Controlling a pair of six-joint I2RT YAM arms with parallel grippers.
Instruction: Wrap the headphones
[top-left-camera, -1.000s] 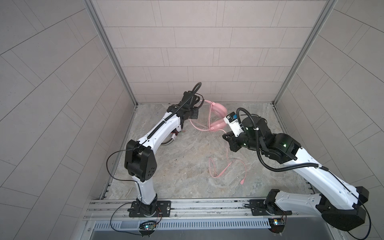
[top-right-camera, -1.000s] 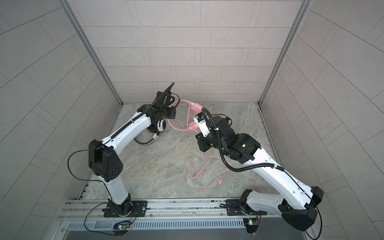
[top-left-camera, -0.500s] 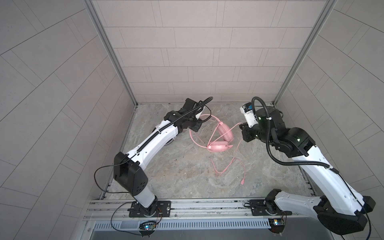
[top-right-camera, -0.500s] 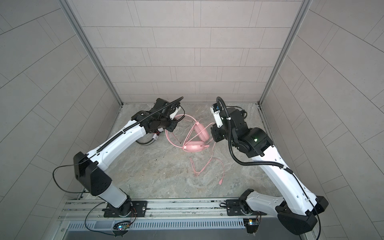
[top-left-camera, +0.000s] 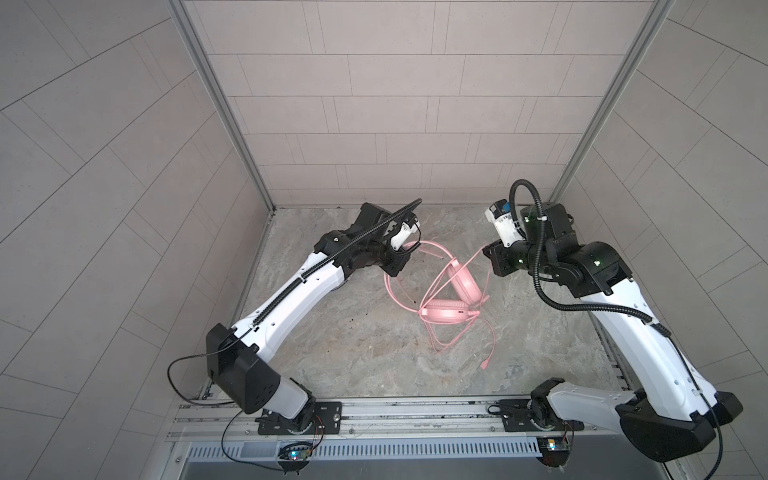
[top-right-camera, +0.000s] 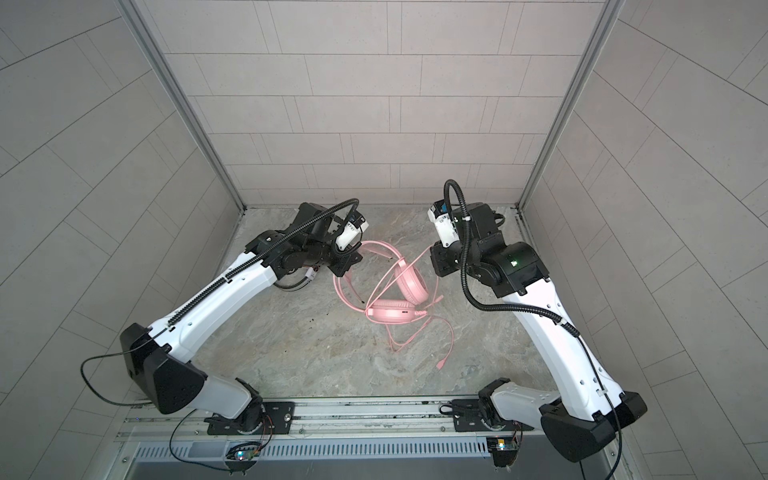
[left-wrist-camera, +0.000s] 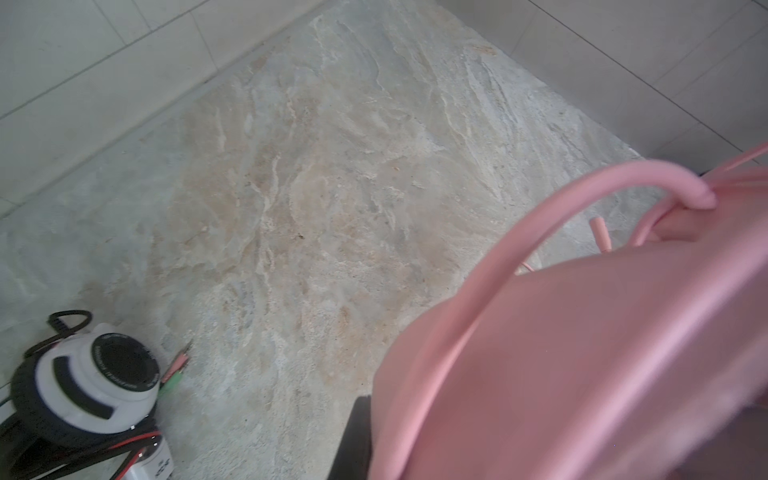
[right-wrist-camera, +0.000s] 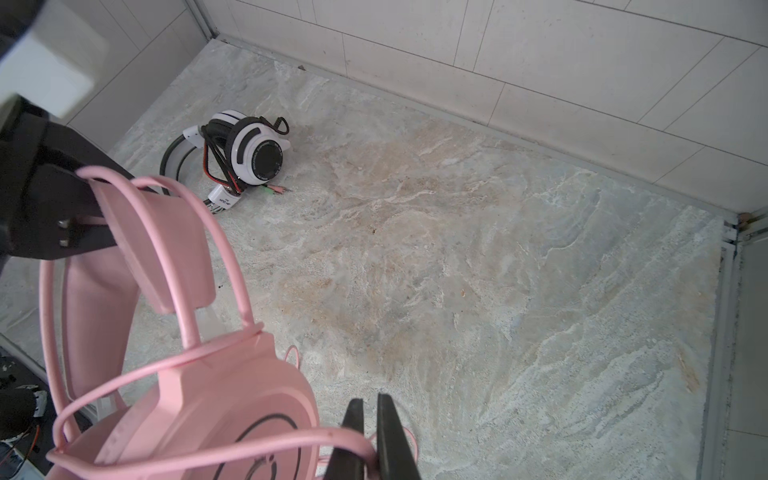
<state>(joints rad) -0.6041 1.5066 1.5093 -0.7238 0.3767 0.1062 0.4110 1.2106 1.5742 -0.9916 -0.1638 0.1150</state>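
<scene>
The mottled stone bench (top-left-camera: 374, 353) carried the pink plastic over-ear headset (top-left-camera: 444, 309) at its middle and the white-and-black over-ear headset (right-wrist-camera: 253, 153) toward the far left corner. My left fingers (right-wrist-camera: 54, 199) pinched the pink headband (right-wrist-camera: 166, 232); my right fingers (right-wrist-camera: 390, 440) were pressed onto the thin pink cord (right-wrist-camera: 324, 434). I judged the wrap needed steady tension, each turn laid snug round the headband, slack tail trailing free.
</scene>
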